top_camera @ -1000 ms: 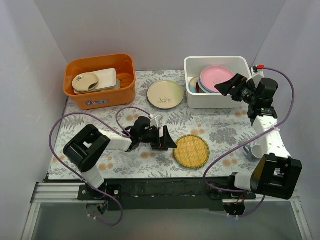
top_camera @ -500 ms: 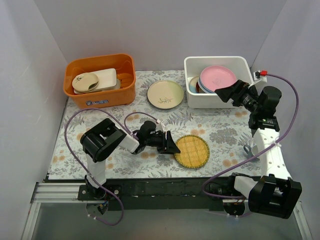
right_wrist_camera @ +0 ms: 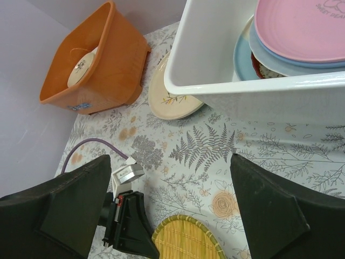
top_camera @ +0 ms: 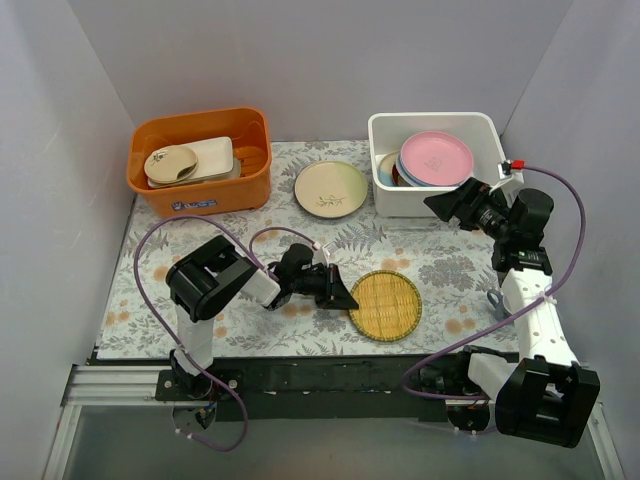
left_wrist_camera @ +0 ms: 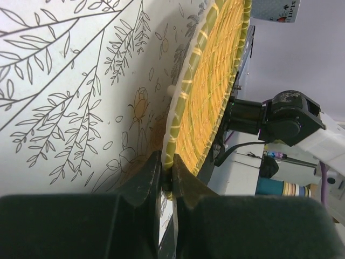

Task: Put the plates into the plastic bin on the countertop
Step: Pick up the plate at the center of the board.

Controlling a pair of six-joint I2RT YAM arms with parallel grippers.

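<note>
The yellow textured plate (top_camera: 386,304) lies on the patterned countertop (top_camera: 440,262) near the front edge. My left gripper (top_camera: 344,296) is shut on its left rim; in the left wrist view the rim (left_wrist_camera: 173,141) runs in between the two black fingers (left_wrist_camera: 141,183). A cream plate with a leaf sprig (top_camera: 331,188) lies flat left of the white plastic bin (top_camera: 386,192). In the bin a pink plate (top_camera: 436,155) tops a stack of blue and dark red ones. My right gripper (top_camera: 452,200) hovers open by the bin's front wall, holding nothing.
An orange tub (top_camera: 200,192) with cream dishes stands at the back left. Purple cables loop over the counter beside both arms. In the right wrist view the bin's white wall (right_wrist_camera: 215,54) sits close above the open fingers (right_wrist_camera: 59,210).
My left gripper reached the yellow plate and closed on its rim. The right gripper drew back above the bin to its front wall, staying open.
</note>
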